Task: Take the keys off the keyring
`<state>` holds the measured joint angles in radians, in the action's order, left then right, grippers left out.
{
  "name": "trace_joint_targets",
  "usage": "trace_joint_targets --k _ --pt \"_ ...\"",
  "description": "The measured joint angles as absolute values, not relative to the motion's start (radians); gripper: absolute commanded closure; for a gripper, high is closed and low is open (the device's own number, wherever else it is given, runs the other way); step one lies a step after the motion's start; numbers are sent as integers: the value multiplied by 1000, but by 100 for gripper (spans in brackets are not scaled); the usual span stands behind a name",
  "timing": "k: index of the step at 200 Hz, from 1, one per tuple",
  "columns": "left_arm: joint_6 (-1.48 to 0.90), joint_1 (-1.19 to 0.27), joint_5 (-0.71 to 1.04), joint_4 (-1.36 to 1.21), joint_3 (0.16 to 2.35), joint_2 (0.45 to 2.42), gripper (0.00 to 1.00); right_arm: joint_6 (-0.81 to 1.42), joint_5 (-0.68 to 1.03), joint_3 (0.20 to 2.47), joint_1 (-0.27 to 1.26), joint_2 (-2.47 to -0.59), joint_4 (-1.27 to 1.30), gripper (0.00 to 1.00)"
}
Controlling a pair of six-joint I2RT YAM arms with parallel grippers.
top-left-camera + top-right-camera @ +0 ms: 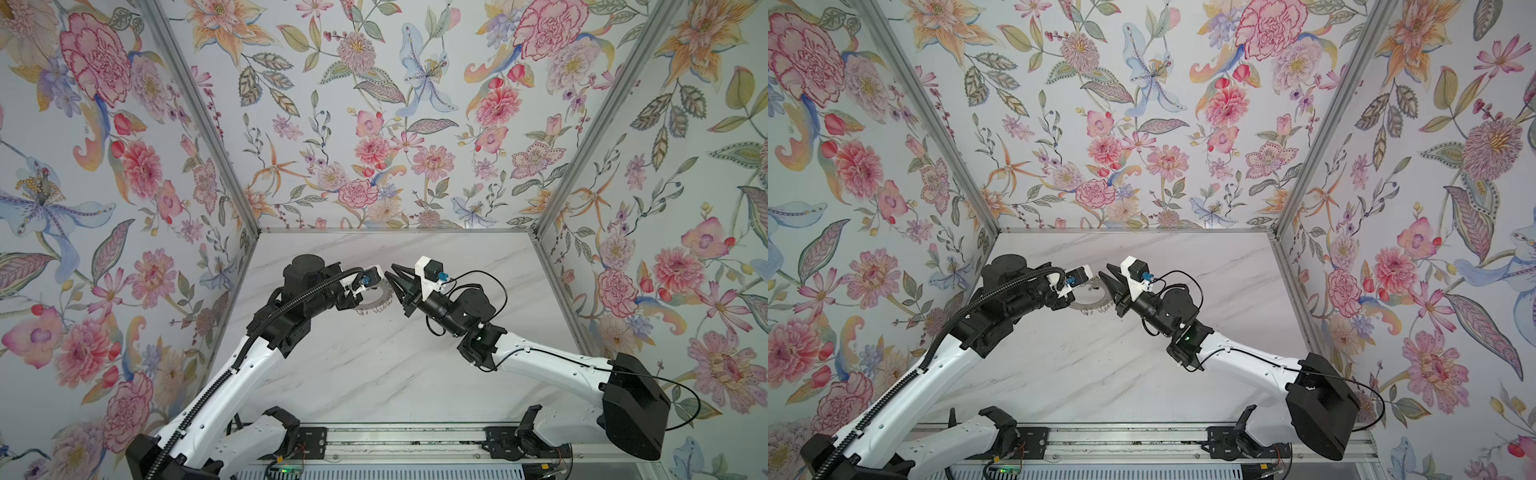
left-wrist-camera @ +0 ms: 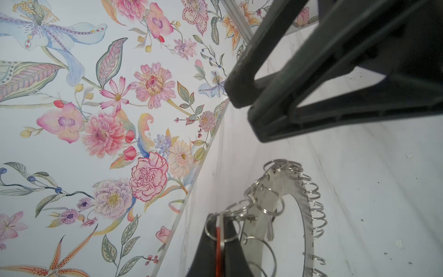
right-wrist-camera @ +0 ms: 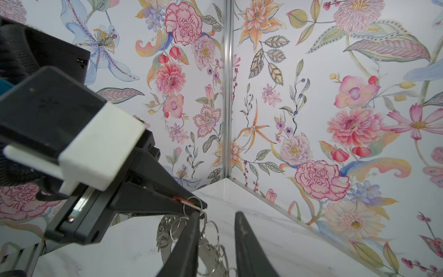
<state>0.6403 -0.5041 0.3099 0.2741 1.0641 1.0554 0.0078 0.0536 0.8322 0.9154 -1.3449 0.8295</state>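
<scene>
Fob (image 2: 217, 247) sits pinched in the clamped left gripper (image 3: 191, 205) over the tabletop's (image 1: 415, 374) back middle, its small loops (image 2: 242, 208) trailing down to the keyring (image 2: 279, 185) just beneath, where the right gripper's (image 3: 217, 217) parted jaws are still short of those loops, gripping nothing.

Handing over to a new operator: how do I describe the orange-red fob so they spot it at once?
Over the marble table, find the big flat silver keyring rimmed with small wire loops. At its edge the left gripper has its jaws shut on the orange-red fob. It is the only coloured piece among all that silver.
</scene>
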Motion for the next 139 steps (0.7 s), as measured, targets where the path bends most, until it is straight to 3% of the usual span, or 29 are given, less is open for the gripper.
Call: trace_joint_targets --k 139 --pt "651 -504 310 299 1064 1061 100 -41 26 1003 973 -1454 520 81"
